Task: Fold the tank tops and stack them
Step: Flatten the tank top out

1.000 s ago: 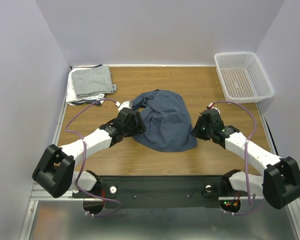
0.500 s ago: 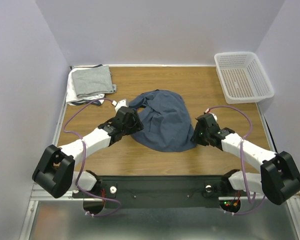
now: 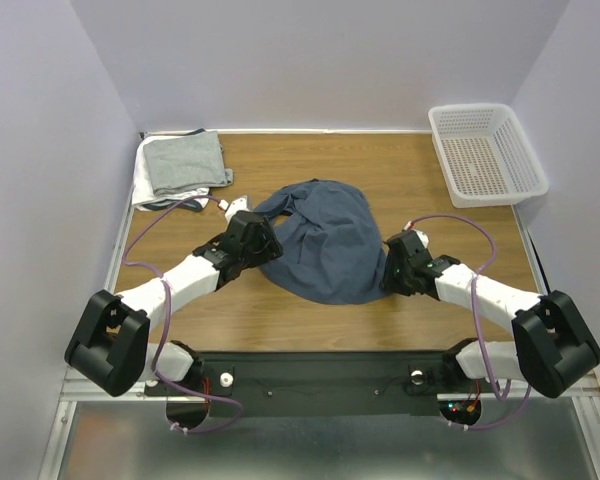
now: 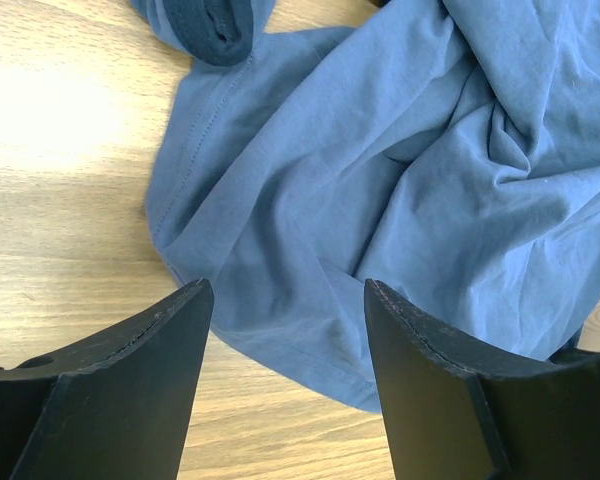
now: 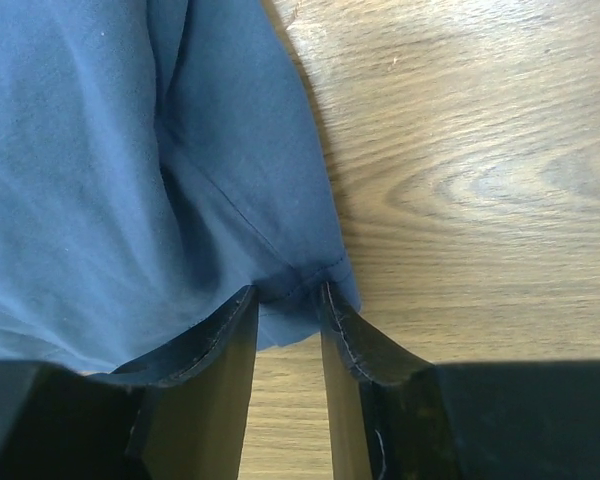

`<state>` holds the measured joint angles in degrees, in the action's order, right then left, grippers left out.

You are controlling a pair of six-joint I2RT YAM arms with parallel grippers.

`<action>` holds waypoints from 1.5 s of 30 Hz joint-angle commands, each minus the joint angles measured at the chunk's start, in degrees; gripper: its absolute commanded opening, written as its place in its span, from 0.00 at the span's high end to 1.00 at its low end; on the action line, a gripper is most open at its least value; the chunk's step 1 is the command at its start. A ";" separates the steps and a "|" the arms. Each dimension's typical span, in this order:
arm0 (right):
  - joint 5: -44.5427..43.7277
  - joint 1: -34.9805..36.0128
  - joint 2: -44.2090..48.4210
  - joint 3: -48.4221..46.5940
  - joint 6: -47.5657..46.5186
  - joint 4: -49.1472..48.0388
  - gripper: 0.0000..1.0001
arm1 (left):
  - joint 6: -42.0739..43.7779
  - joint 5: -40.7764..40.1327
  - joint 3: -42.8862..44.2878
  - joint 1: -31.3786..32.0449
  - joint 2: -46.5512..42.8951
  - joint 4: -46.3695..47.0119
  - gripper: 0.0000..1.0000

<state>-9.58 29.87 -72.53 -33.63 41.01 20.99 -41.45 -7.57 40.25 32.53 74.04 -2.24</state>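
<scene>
- The blue tank top lies rumpled in a rounded heap at the middle of the table, between the 2 arms. Its dark-trimmed strap end points toward the far left.
- The right gripper sits at the heap's near right corner. Its fingers are drawn close together, with the stitched hem bunched between them (the cloth puckers toward the gap, so I read this as a pinch on the hem).
- The left gripper hovers over the heap's left edge, fingers spread wide and nothing between them. Cloth lies just below and ahead of it, with bare wood to its left.
- The shirt's longer run goes from the far-left strap end to the near-right hem. The left gripper is the nearer 1 to the strap end.
- Judging from this, the left gripper needs to take hold of an edge on its own side before the 2 can draw the shirt flat.
- 1 grey tank top lies folded at the far left corner, well apart from the white basket at far right.
</scene>
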 commanded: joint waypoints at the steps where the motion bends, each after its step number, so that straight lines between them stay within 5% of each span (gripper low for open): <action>1: -2.89 0.89 -0.50 0.32 1.26 1.15 0.65 | 0.85 -0.16 1.41 -0.80 -2.32 1.98 0.27; 8: -3.77 0.89 0.81 -3.80 1.35 3.00 0.99 | 1.55 0.63 1.15 -1.86 -2.32 1.89 0.27; 23: -4.56 0.89 -8.23 -55.98 -9.11 6.34 1.00 | 2.16 3.26 0.71 -2.74 -3.20 5.31 0.32; 39: -10.81 0.98 -25.28 -87.48 -16.49 7.04 0.99 | 3.21 17.16 -7.73 -0.55 -3.03 24.38 0.45; 45: -11.42 0.89 -28.98 -94.50 -18.16 7.13 1.00 | 5.15 10.31 -5.63 1.57 2.15 24.83 0.25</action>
<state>-18.92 30.46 -100.57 -122.74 25.17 30.39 -38.26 6.37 32.99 33.34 73.47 19.03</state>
